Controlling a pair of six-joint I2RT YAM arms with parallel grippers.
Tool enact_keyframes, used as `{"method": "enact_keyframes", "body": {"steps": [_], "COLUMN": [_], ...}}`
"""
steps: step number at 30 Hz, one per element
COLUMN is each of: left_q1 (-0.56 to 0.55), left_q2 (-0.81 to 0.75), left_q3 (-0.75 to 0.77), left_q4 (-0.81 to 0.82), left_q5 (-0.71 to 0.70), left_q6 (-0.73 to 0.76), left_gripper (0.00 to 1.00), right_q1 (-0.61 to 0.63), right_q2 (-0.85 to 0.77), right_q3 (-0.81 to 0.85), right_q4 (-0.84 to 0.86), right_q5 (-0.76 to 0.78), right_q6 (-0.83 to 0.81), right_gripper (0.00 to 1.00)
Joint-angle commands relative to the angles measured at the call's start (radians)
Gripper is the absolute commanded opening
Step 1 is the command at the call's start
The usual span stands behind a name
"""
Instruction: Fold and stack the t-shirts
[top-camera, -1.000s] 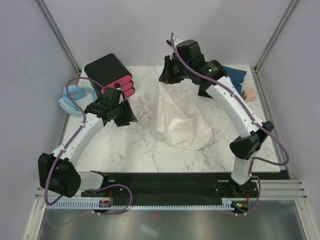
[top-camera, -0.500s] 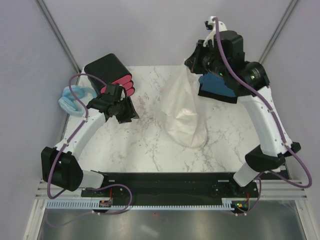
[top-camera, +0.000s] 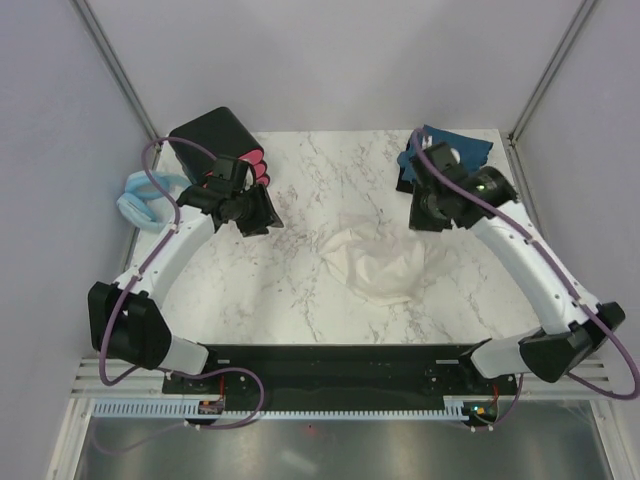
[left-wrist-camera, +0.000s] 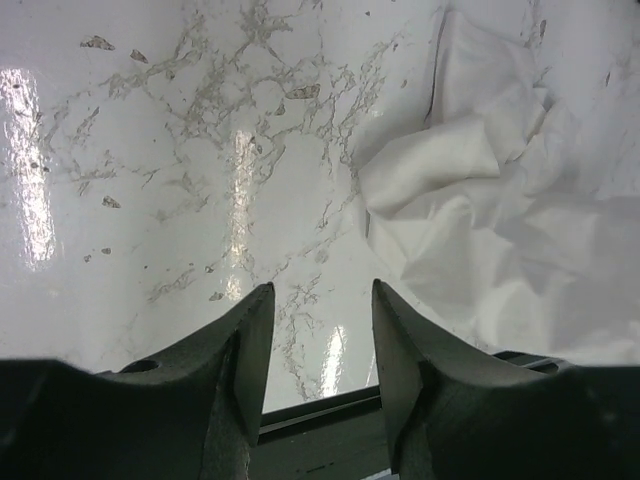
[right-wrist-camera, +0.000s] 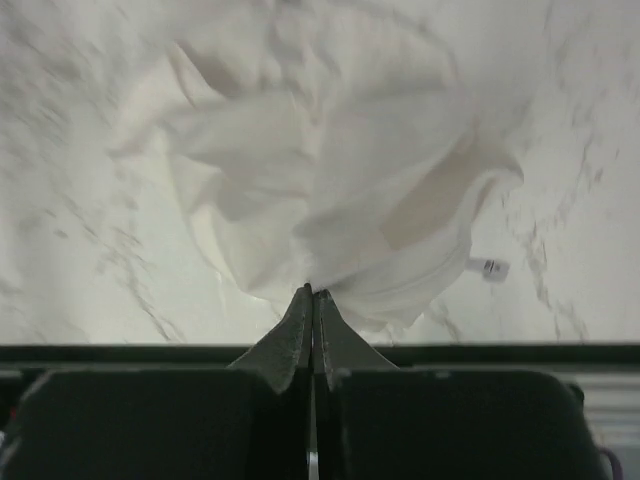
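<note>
The cream-white t-shirt (top-camera: 375, 265) lies in a crumpled heap on the marble table, right of centre. My right gripper (top-camera: 428, 212) hovers over its back right part. In the right wrist view the fingers of the right gripper (right-wrist-camera: 313, 292) are pressed together, with a pinch of the cream-white t-shirt (right-wrist-camera: 330, 170) gathered at their tips. The dark teal-blue t-shirt (top-camera: 455, 148) sits folded at the back right corner. My left gripper (top-camera: 262, 212) is open above bare table, left of the heap. Nothing is between the left gripper (left-wrist-camera: 320, 290) fingers, and the cream-white t-shirt (left-wrist-camera: 500, 200) lies ahead to the right.
A black box with pink drawers (top-camera: 215, 140) stands at the back left, close behind my left gripper. A pale blue padded ring (top-camera: 145, 195) lies at the left edge. A black rail (top-camera: 340, 360) runs along the near edge. A small white tag (right-wrist-camera: 488, 267) lies beside the heap.
My right arm swung down from high at the back to the right middle. The cream-white shirt went from hanging stretched to a low heap. My left gripper shifted slightly toward the back.
</note>
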Motion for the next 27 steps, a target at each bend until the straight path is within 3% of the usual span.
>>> {"method": "enact_keyframes", "body": {"steps": [1,2,3,6,12,14,21,27], "left_q1": [-0.001,-0.001,-0.003,-0.003,-0.003,-0.001,-0.003,-0.001], "left_q2": [0.023,0.027,0.028,0.037,0.045,0.046,0.040,0.017], "left_q3": [0.065,0.068,0.080,0.097,0.106,0.100,0.097,0.082], "left_q4": [0.014,0.014,0.014,0.013,0.008,0.007,-0.018,-0.041], "left_q5": [0.016,0.016,0.016,0.015,0.015,0.016,0.019,0.006], "left_q6": [0.021,0.021,0.023,0.028,0.032,0.035,0.051,0.052], "left_gripper": [0.51,0.51,0.50,0.50,0.50,0.50,0.50,0.50], "right_q1": [0.004,0.004,0.004,0.002,-0.010,-0.016,-0.094,-0.192], "right_q2": [-0.042,-0.056,-0.065,-0.091,-0.027,-0.001,0.075,0.104], "right_q3": [-0.334,-0.379,-0.416,-0.462,-0.214,-0.154,-0.358,-0.456], "right_q4": [-0.125,-0.113,-0.093,-0.095,-0.159,-0.151,0.104,0.203], "right_q5": [-0.170,-0.184,-0.199,-0.178,0.015,0.081,0.080,0.069], "right_q6": [0.101,0.116,0.122,0.150,0.128,0.096,-0.010,-0.040], "right_gripper": [0.00,0.08,0.34,0.35,0.33,0.38,0.39,0.38]}}
